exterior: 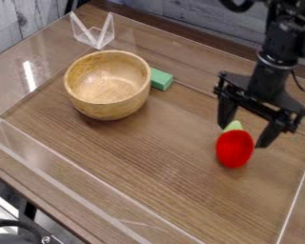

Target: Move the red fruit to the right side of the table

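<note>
The red fruit (235, 148), small and rounded with a light-green cap at its top, rests on the brown wood-grain table (142, 152) near the right wall. My black gripper (258, 126) hangs just above and behind it, pointing down. Its fingers (228, 112) are spread wide, nothing is between them, and they do not touch the fruit.
A wooden bowl (108, 84) stands at the left middle, with a flat green block (160, 80) just to its right. Clear plastic walls (41, 157) edge the table. A clear folded piece (91, 31) sits at the back left.
</note>
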Controlling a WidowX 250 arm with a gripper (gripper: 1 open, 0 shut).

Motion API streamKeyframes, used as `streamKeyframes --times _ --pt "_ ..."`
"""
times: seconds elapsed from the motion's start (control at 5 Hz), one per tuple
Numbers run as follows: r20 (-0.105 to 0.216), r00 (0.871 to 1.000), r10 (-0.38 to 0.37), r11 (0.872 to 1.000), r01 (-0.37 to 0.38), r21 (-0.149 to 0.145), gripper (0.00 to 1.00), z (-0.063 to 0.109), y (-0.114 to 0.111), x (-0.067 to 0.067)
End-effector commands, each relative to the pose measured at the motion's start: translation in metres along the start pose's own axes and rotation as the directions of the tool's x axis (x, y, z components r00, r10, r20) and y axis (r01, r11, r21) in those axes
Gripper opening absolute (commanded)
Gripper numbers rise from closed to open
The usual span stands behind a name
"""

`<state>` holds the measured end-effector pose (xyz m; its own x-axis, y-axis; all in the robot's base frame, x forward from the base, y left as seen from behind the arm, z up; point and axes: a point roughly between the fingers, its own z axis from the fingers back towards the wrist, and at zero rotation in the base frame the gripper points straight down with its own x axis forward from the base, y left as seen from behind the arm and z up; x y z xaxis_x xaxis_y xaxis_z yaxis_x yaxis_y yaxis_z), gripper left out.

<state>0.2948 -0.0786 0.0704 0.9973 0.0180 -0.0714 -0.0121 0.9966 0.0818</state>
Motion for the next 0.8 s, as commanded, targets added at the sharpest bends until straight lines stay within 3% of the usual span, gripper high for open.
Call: streamKeyframes --times 0.0,0.4,0.6 --pt "0.099 0.991 0.085 0.996 -0.081 -0.045 1.0 0.038 0.02 0.012" --pt "0.147 0.963 0.224 0.973 -0.213 -0.084 1.0 0.036 0.071 0.01" --pt "0.175 0.958 0.226 0.973 -0.212 -0.093 1.0 0.042 0.079 0.012"
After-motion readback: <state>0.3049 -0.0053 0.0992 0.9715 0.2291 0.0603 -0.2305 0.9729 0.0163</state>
